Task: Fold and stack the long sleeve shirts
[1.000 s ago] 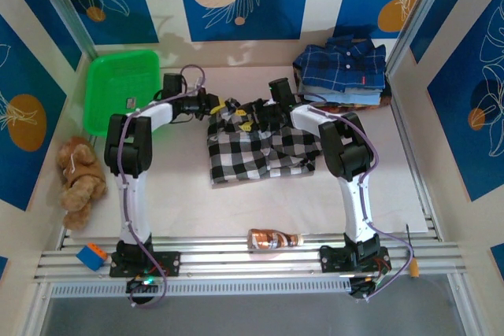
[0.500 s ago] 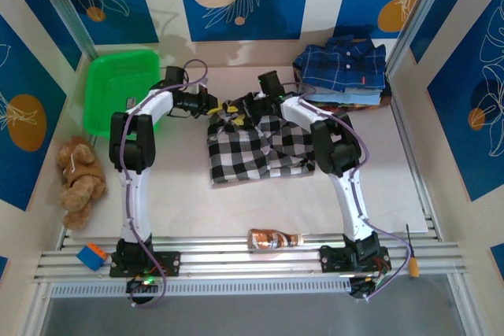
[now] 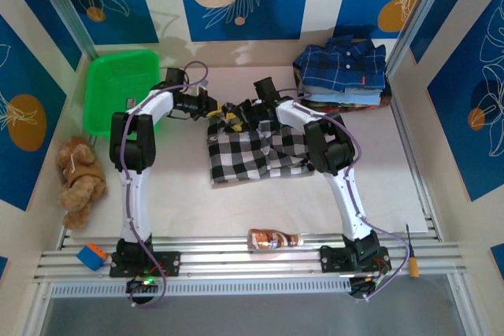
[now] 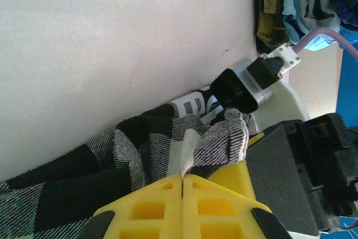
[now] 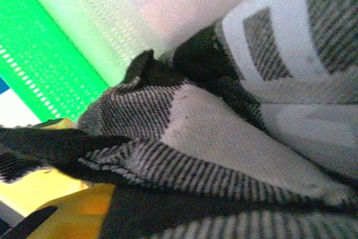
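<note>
The black-and-white checked shirt (image 3: 252,151) is lying half-spread at mid-table, with the stack of folded plaid shirts (image 3: 342,68) waiting at the far right corner. Over the last second the right arm has been sliding leftward along the shirt's far edge, bunching the collar end toward the left gripper (image 3: 211,108) (likely gathering it for a fold). The left gripper's jaws are pressing together on a tuft of checked cloth. The right gripper (image 3: 239,110) is lying buried in the same fabric, its jaws still closing and not yet gripping.

shirt (image 3: 252,151) — black-white check | folded shirt (image 3: 342,64) — navy plaid | basket (image 3: 110,84) — green
</note>
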You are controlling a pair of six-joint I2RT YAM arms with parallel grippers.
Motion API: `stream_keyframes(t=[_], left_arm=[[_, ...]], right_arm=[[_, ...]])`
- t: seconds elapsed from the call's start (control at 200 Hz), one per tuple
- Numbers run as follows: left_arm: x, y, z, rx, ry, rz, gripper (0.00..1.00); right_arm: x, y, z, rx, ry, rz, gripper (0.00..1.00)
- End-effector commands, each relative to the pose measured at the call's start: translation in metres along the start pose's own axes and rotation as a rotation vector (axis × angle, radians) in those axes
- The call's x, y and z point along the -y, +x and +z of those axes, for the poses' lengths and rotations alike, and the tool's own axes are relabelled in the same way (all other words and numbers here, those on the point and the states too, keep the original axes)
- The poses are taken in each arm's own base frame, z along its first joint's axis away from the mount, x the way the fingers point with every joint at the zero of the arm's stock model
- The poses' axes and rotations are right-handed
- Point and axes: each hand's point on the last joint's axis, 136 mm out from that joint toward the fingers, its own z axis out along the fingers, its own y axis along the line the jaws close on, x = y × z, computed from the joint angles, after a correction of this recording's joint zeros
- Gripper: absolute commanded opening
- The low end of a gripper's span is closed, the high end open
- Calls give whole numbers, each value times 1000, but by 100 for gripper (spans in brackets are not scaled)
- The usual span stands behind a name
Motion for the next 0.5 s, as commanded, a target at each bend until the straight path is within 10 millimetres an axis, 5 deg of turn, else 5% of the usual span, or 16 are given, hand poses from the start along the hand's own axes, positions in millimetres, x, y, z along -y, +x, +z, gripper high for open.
stream_keyframes(t=[0.0, 0.395, 0.495], left_arm=[[-2, 2, -3, 0, 4, 5, 6], [6, 6, -8, 34, 26, 2, 8], [12, 2, -13, 66, 21, 9, 23]], right_arm=[[0, -7, 10, 11, 1, 13, 36], [-9, -6, 9, 16, 5, -4, 3], [-15, -3, -1, 25, 3, -22, 0]])
